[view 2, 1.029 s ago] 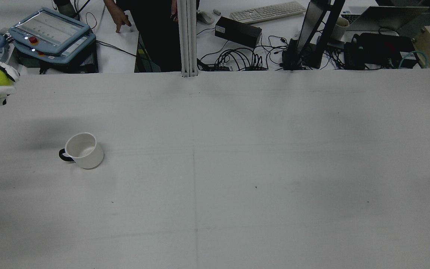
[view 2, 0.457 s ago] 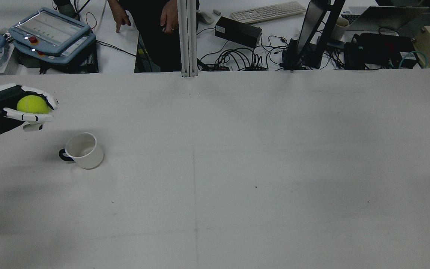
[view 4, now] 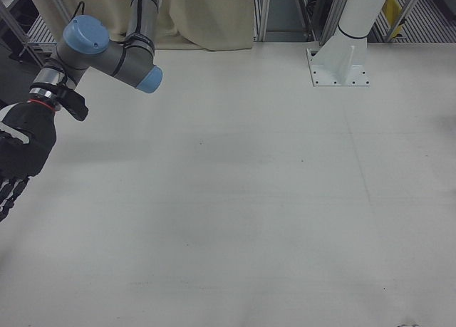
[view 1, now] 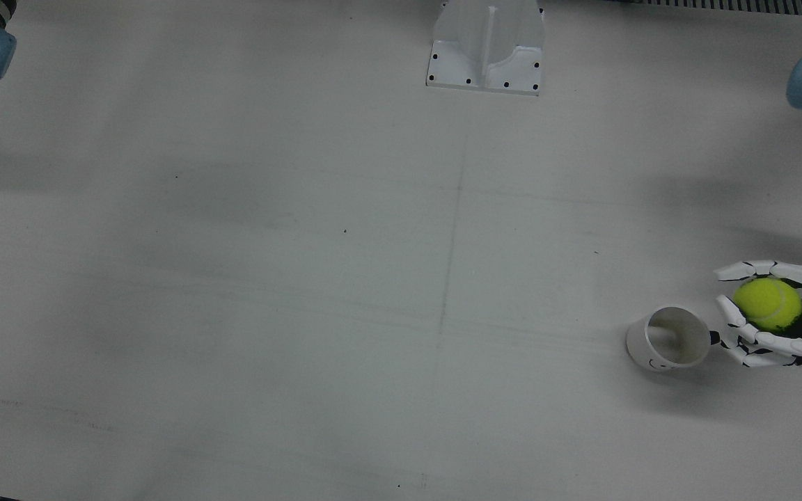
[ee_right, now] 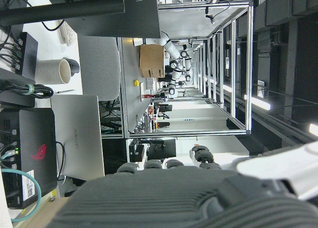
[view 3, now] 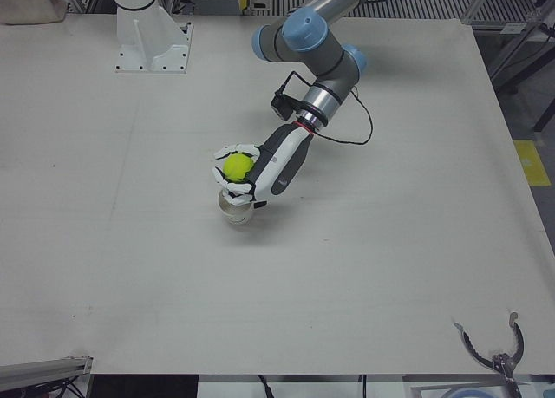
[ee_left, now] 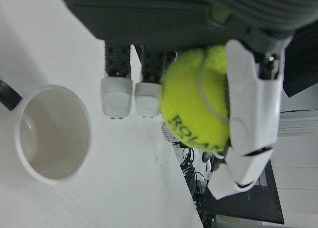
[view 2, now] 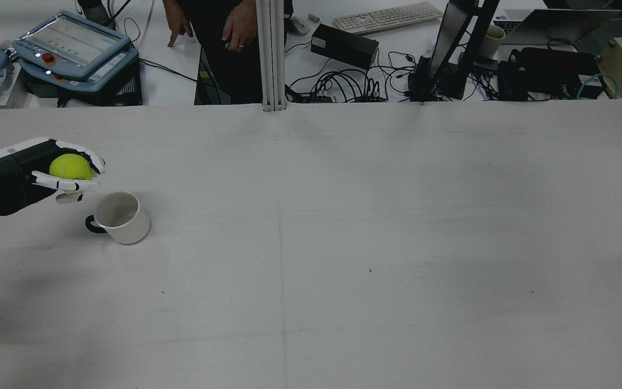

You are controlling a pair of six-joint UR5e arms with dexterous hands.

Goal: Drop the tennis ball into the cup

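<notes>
A yellow-green tennis ball (view 2: 71, 166) sits in my left hand (view 2: 65, 174), whose white fingers are shut on it. The hand hovers just beside and slightly above a white cup (view 2: 120, 217) with a black handle, which stands upright and empty on the table. In the front view the ball (view 1: 768, 304) is right of the cup (view 1: 669, 339), apart from its rim. The left hand view shows the ball (ee_left: 196, 99) next to the cup's open mouth (ee_left: 49, 133). My right hand (view 4: 16, 156) hangs at the right-front view's left edge, fingers extended, holding nothing.
Beyond the table's far edge in the rear view are a teach pendant (view 2: 71, 46), cables (view 2: 343, 86), a keyboard (view 2: 386, 16) and a person (view 2: 224, 32). An aluminium post (view 2: 271, 54) stands at the edge. A white pedestal (view 1: 486, 45) is bolted to the table.
My left hand, still holding the ball, has moved in from the rear view's left edge, rightward and down to just beside the cup. The person's hands have shifted.
</notes>
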